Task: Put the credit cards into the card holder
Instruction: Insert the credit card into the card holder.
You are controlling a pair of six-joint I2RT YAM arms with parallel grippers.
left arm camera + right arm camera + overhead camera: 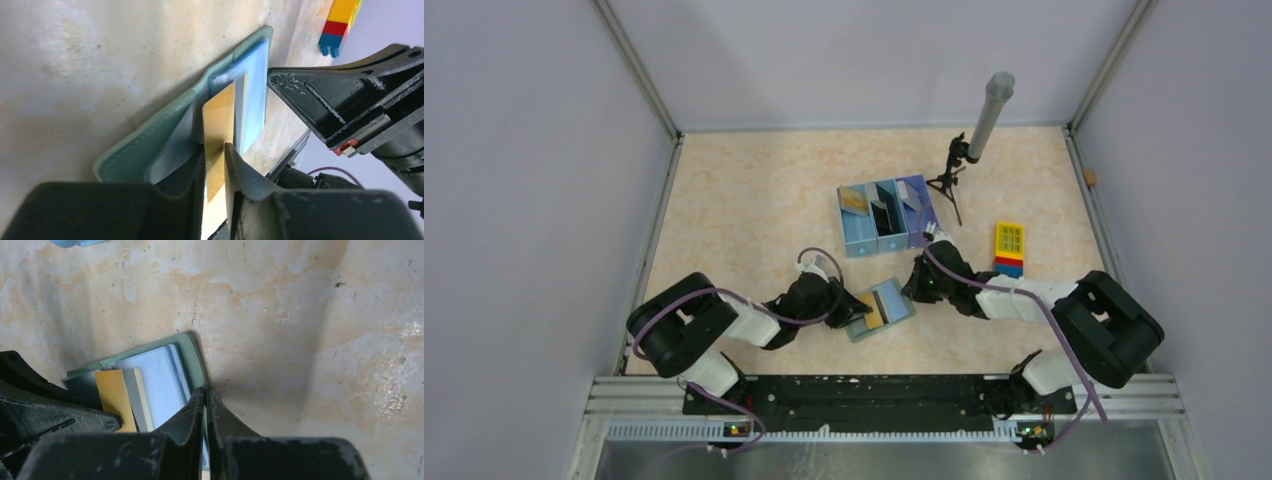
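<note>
**Gold card at open holder, both arms on it**

Card holder (pixel 892 300) lies open on the table (pixel 754 200), at 6 o'clock of the blue tray (pixel 861 240). I judge it light and floppy, likely to slide, so an edge needs pinning. Right gripper (pixel 206 397) looks clenched on its 3 o'clock edge. Gold card (pixel 220 125) looks stiff and slick; I'd take the short end. Left gripper (pixel 214 152) sits at 9 o'clock, jaws slightly apart around the card; can't tell if it's pinching. Surface is smooth beige, with grey walls (pixel 524 150) around and toy bricks (pixel 1009 240) at 2 o'clock.

Left claw (pixel 856 308), right claw (pixel 916 290) hem the card holder (pixel 894 300); tray (pixel 861 245) seemingly apart.
</note>
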